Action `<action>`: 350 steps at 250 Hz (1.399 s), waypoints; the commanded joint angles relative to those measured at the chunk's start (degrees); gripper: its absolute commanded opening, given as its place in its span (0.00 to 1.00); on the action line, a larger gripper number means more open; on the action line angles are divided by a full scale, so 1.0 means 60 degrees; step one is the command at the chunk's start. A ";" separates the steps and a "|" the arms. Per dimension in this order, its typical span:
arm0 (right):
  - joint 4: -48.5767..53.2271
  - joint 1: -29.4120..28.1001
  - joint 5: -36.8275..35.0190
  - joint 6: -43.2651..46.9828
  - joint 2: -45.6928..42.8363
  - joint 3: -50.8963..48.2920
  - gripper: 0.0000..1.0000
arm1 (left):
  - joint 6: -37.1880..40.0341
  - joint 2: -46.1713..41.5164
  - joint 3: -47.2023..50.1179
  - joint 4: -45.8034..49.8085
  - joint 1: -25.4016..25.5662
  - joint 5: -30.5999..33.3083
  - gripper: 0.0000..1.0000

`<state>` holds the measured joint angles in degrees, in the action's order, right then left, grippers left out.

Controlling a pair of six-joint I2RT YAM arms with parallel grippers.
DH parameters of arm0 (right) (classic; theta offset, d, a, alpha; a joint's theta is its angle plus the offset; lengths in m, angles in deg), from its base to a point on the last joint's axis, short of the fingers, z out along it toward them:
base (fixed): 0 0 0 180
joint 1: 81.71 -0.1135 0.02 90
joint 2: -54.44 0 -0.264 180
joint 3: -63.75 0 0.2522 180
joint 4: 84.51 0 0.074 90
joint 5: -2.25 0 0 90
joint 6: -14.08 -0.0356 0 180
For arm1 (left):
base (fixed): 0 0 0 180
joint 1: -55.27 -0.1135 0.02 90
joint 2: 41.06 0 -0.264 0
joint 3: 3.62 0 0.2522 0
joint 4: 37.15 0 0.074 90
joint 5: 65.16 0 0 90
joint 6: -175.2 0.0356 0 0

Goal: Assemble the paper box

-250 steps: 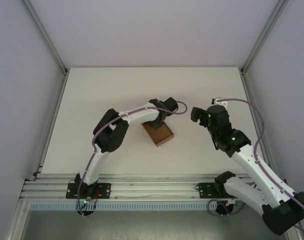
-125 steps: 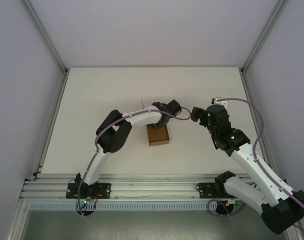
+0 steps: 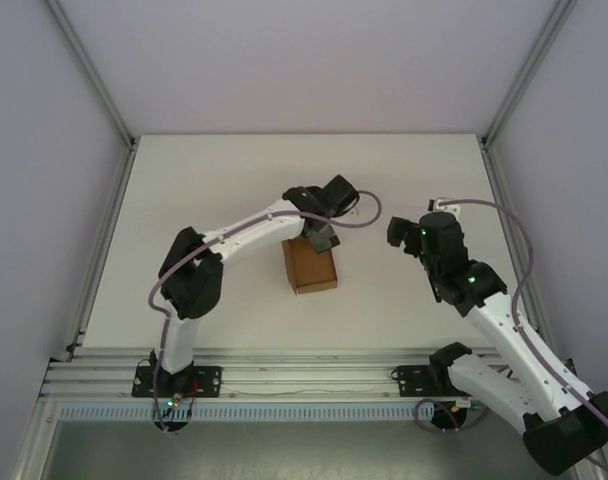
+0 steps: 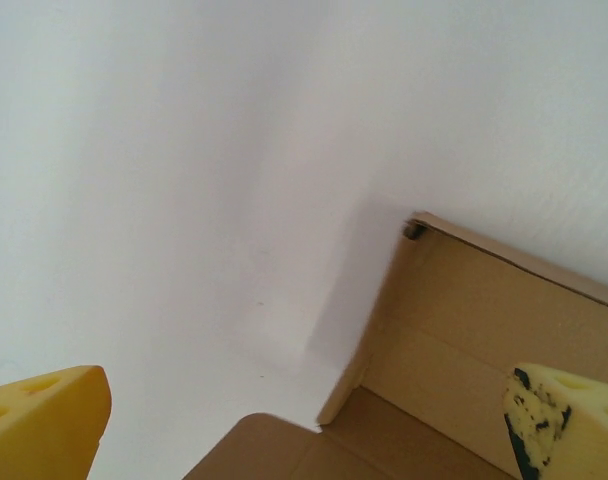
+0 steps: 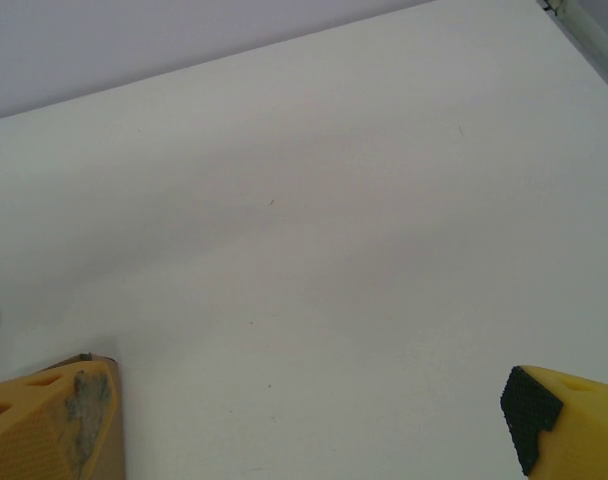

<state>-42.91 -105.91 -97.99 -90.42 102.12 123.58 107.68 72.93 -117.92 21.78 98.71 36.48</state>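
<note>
My left gripper (image 3: 320,238), jaws spread, over paper box (image 3: 309,268) rim; right gripper (image 3: 396,232) spread, apart; best: grip wall squarely, w/o crushing

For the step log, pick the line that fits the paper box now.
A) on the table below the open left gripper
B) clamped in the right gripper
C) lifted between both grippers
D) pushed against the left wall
A: in the top view the paper box sits on the table with the left gripper over its far edge, and the left wrist view shows the fingers spread wide, gripping nothing.
</note>
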 commanded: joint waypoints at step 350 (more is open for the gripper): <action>-0.0650 -0.1803 0.0432 0.1384 1.0422 0.4699 0.12 | -0.7322 -0.6697 0.7920 -0.3970 -0.4309 -0.0490 1.00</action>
<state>-44.29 -117.02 -78.99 -55.69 169.81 156.84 65.51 31.47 -70.92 0.09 73.47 31.30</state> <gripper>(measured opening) 0.123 0.998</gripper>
